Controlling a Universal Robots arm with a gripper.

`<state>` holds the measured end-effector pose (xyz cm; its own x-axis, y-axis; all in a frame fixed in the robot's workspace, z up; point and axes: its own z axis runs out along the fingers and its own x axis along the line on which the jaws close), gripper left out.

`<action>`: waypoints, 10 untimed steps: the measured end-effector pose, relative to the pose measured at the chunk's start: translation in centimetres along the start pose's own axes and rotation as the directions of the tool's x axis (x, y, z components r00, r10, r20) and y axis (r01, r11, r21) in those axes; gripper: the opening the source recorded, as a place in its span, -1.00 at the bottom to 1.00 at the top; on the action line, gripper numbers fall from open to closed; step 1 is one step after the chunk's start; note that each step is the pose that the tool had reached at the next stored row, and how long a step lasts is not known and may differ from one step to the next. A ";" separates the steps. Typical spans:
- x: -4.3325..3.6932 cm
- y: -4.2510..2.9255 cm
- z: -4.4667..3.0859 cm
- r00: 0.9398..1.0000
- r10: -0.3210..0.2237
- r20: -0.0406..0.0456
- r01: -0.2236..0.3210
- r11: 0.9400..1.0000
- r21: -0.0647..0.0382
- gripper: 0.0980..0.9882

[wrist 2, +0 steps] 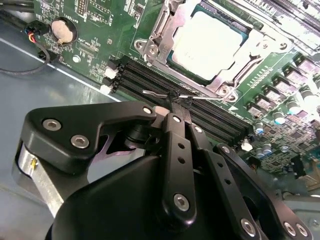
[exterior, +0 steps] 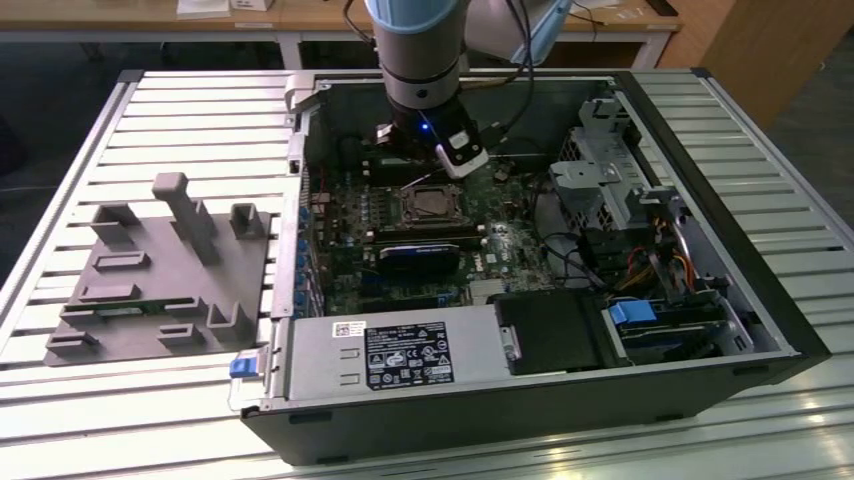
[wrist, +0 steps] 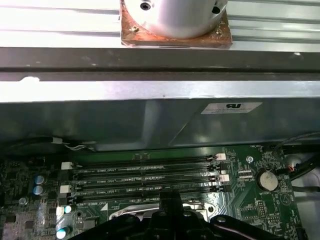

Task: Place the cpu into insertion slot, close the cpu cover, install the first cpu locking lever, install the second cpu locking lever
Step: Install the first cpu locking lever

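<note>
Slatted grey table (exterior: 160,110), open case (exterior: 534,410) on it, arm (exterior: 416,50) down inside over the green board (exterior: 507,240). Gripper (wrist 2: 174,102): pinches narrow on the thin wire lever (wrist 2: 155,93) just beside the memory slots (wrist 2: 145,80) in the second wrist view. Cpu (wrist 2: 207,42): sits in the slot (wrist 2: 170,59) under the shut cover (wrist 2: 161,47), just past the lever.

The slatted table (exterior: 187,120) carries a computer case (exterior: 534,420) and grey fixture (exterior: 147,280).

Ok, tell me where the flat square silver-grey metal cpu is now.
In the second wrist view the cpu sits inside the square silver metal cpu cover, next to the long black memory slots.
</note>
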<state>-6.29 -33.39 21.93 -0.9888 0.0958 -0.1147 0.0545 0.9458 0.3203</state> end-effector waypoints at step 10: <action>-0.27 0.28 0.46 1.000 0.025 0.008 -0.025 1.000 0.003 -0.98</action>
<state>-5.95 -33.01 21.62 -0.9859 0.1218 -0.1147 0.0794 0.9440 0.3203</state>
